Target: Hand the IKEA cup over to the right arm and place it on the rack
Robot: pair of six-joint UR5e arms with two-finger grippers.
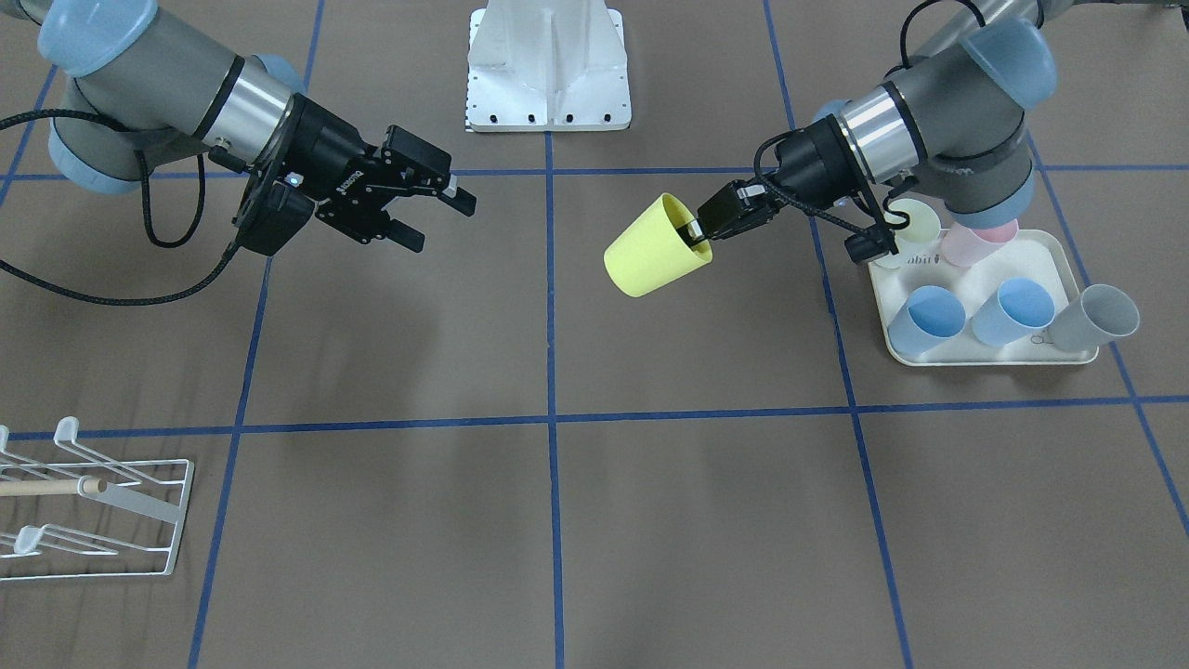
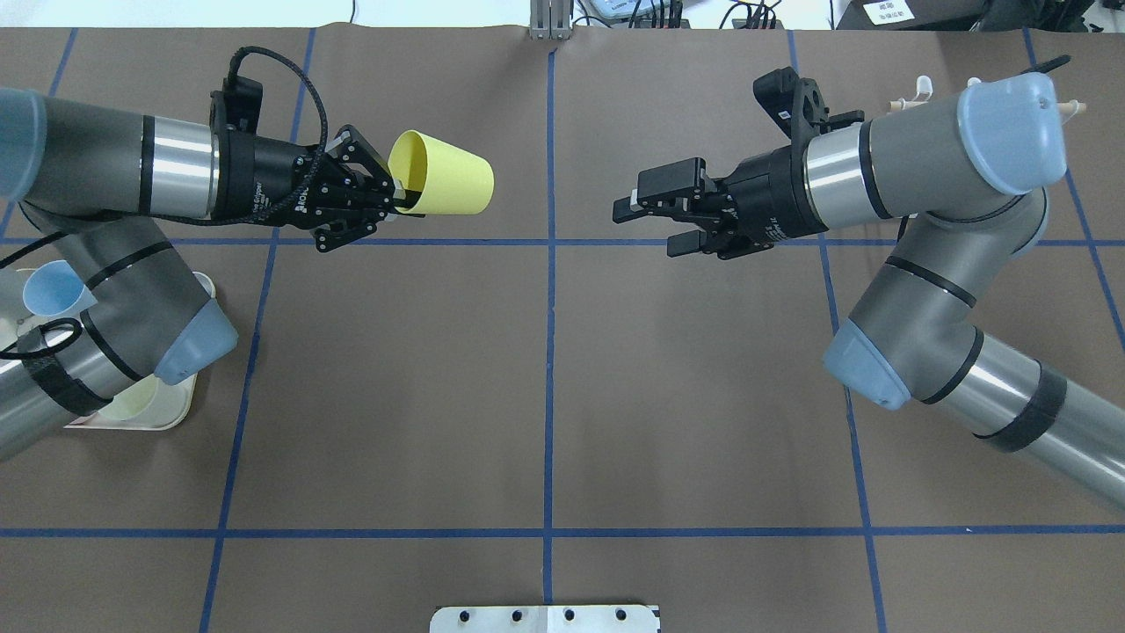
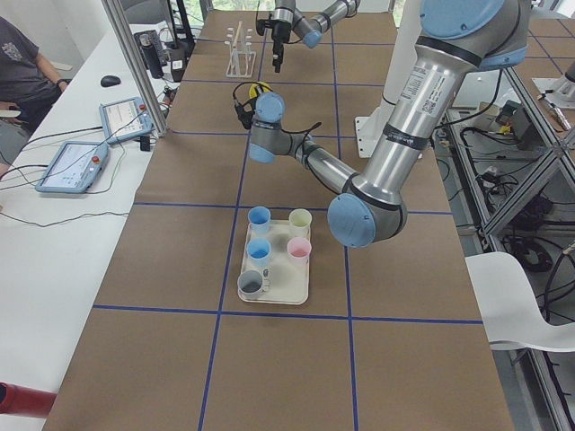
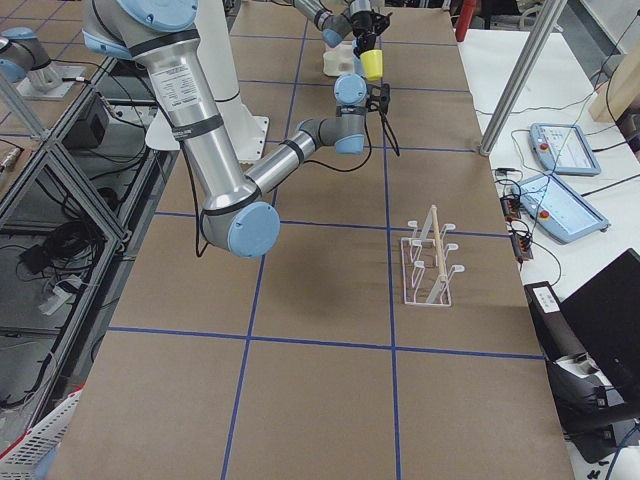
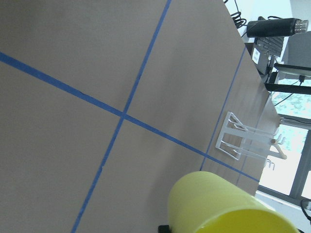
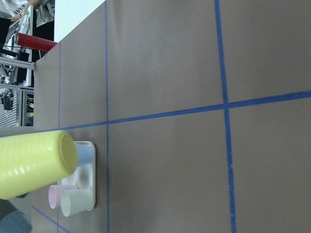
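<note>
Yellow tapered cup, sideways, base toward 3 o'clock.
Left gripper clamped on rim; right gripper spread wide.

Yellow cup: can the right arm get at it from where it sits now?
Probably yes. The left gripper holds the yellow cup in the air by its rim, with the closed base pointing at the right gripper, whose jaws stand open and face it. Nothing sits in the gap between them.

Cup on left tool, right tool opposite; tray far left, rack far right
</note>
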